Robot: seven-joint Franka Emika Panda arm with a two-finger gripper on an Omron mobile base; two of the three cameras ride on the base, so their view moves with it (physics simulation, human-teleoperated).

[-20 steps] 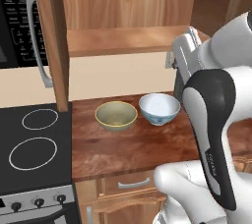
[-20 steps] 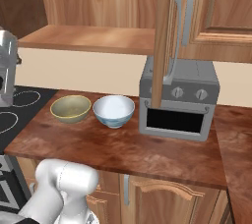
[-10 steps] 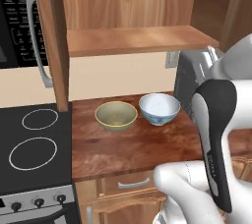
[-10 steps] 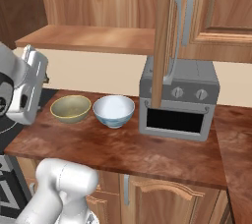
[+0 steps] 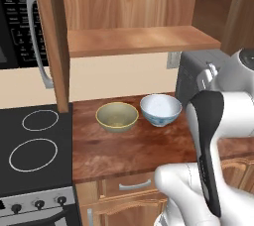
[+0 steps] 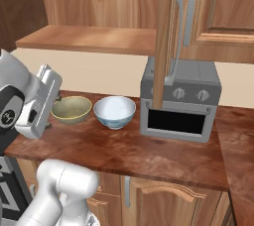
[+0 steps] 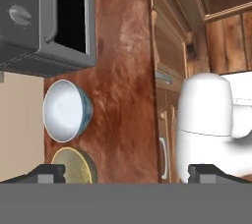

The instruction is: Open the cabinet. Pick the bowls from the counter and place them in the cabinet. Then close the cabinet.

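From the left base view, the cabinet (image 5: 134, 17) stood open, its left door (image 5: 53, 36) swung out edge-on toward the camera and its wooden shelf (image 5: 139, 39) bare. On the surface (image 5: 124, 148) below sat the two bowls, both upright with their mouths facing up — the olive-yellow bowl (image 5: 117, 116) to the left and the white bowl (image 5: 160, 109) just beside it, close together, though whether they touched could not be told. The black stovetop (image 5: 34, 153) lay to their left, and a black microwave (image 5: 17, 27) hung above it; small white print on its panel was too fine to read.

From the right base view, the right cabinet door (image 6: 163, 36) hung open with its long grey handles (image 6: 188, 14) vertical, in front of a grey toaster oven (image 6: 179, 101). The olive-yellow bowl (image 6: 72, 109) and white bowl (image 6: 114, 112) sat left of that oven, with the robot's hand just left of the olive one.

In the hand view — rolled sideways — the gripper (image 7: 126, 173) had its fingers (image 7: 47, 173) spread wide apart, holding nothing. The white bowl (image 7: 66, 111) showed blue on its outside, the olive-yellow bowl (image 7: 76, 166) beside it. No writing showed on either.
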